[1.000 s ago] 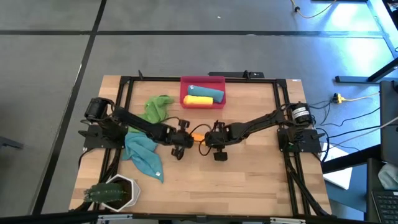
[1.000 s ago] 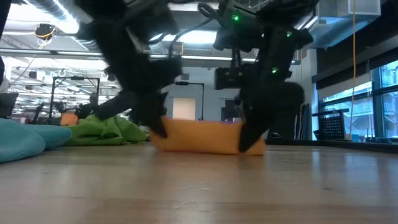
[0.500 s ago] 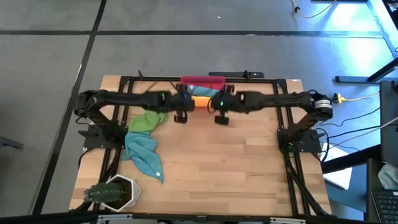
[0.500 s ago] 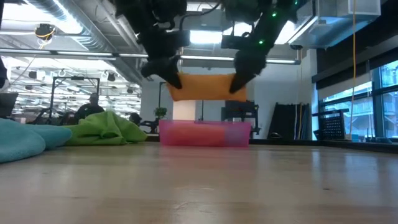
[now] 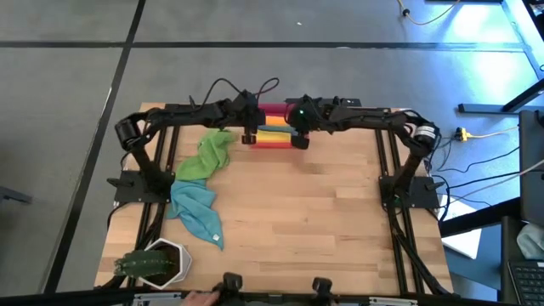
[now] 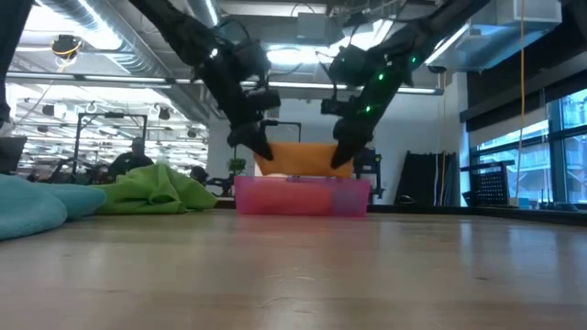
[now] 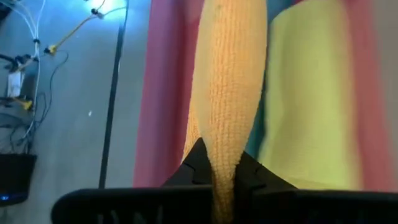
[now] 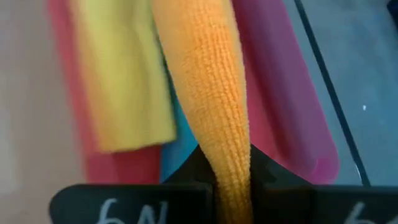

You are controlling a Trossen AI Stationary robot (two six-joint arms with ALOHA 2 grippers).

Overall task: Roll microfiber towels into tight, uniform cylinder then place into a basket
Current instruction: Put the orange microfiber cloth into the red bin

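On the near desk (image 5: 289, 221), a white pot (image 5: 161, 259) stands at the corner. Beyond it lie a teal towel (image 5: 194, 208) and a green towel (image 5: 206, 153). At the far edge, the left end effector (image 5: 250, 136) and right end effector (image 5: 299, 140) each pinch an end of the rolled orange towel (image 6: 298, 158), held over the pink basket (image 6: 303, 195). Arms hide most of the basket; a yellow roll (image 8: 121, 81) and a sliver of teal show inside.
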